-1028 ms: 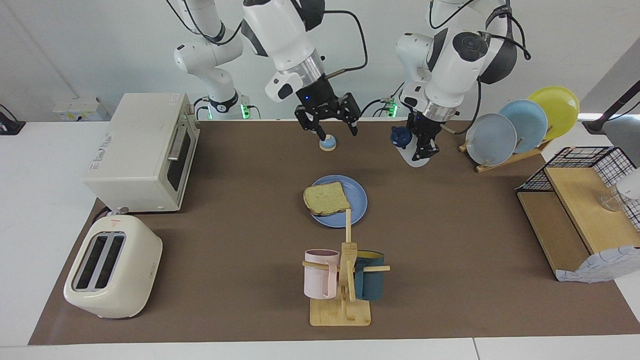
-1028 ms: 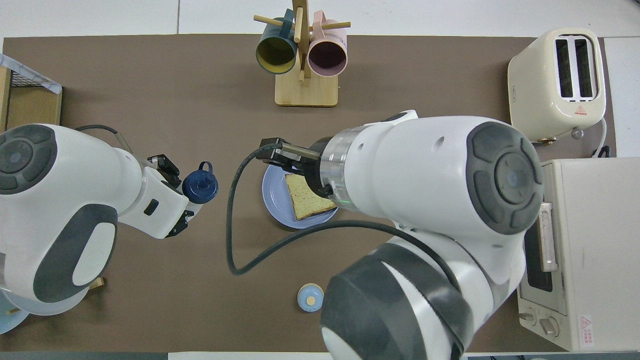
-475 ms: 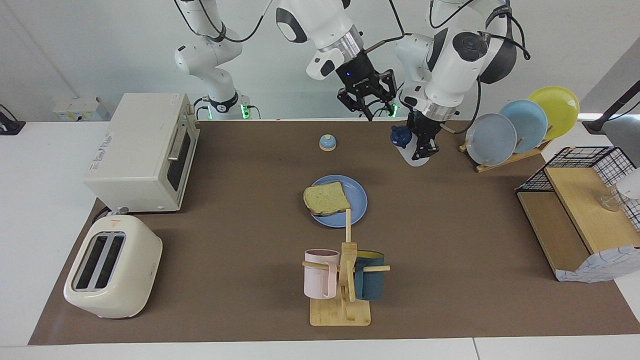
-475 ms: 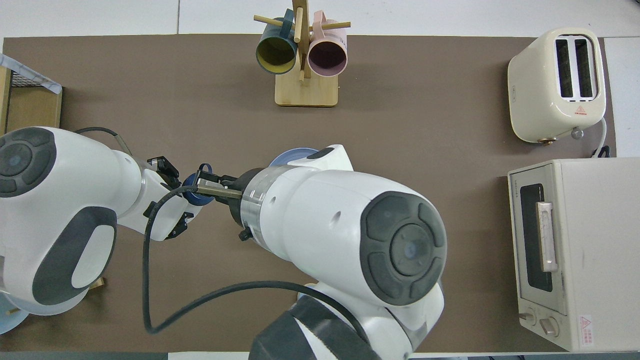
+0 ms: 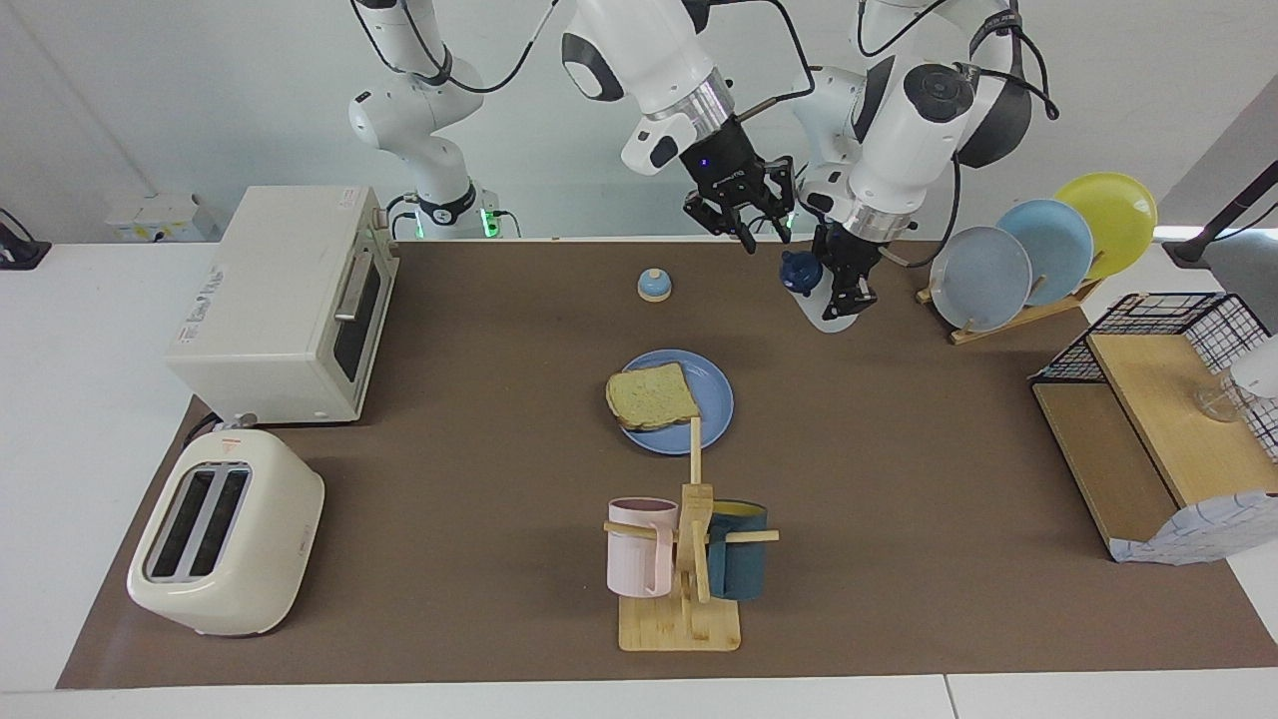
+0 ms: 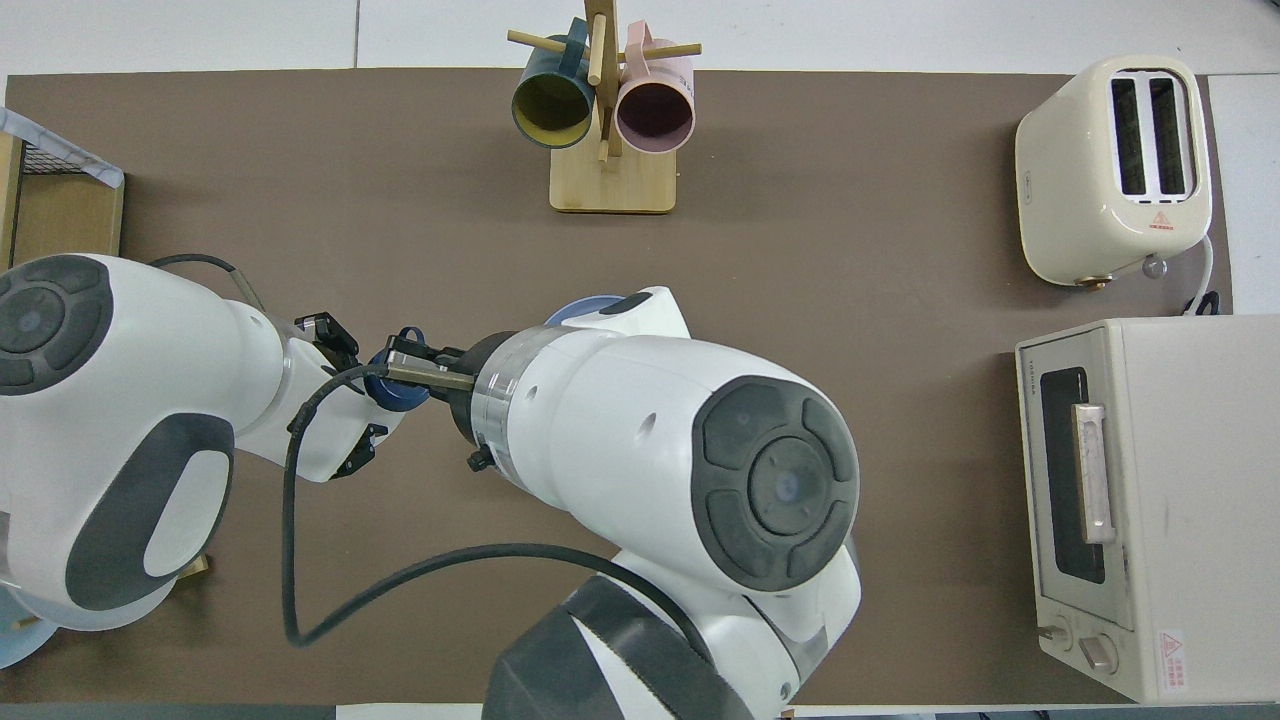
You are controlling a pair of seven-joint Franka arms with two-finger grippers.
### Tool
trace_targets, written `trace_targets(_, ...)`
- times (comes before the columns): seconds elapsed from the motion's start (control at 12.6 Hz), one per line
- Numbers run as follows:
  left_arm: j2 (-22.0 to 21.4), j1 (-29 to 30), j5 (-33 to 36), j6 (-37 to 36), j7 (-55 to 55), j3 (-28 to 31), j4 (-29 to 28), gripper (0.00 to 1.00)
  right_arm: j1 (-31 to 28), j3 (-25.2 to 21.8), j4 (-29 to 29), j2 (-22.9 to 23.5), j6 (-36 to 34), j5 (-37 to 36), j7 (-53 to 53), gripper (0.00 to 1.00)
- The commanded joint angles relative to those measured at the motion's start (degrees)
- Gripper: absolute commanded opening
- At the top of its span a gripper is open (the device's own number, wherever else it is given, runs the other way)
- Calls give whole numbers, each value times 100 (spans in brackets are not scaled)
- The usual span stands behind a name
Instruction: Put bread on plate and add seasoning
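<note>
Now we see the left pincer clamped on our translucent navy-capped seasoning shaker, right pincer part-open, empty, just beside its cap, square toast slice on round blue plate, brown worktop.

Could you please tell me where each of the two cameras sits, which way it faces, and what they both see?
Facing view: high across the table, looking at the robots; both arms show, the right pincer beside the seasoning that the left pincer holds.
Overhead view: above the robots' end, looking steeply down; both arms' upper links fill it, hiding most of the plate.
Shared: the seasoning, plate, mug rack, toaster.
</note>
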Motion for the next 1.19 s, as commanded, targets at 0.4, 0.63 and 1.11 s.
trace_targets(0.4, -201, -156, -73, 189, 69, 55, -215, 0, 22, 20, 218, 294, 279, -121, 196, 36)
trace_targets(0.63, -201, -156, -73, 189, 60, 55, -215, 0, 31, 29, 235, 294, 218, -130, 327, 36)
trace_targets(1.11, -201, -200, -73, 189, 52, 55, -215, 0, 31, 29, 244, 294, 182, -130, 319, 24)
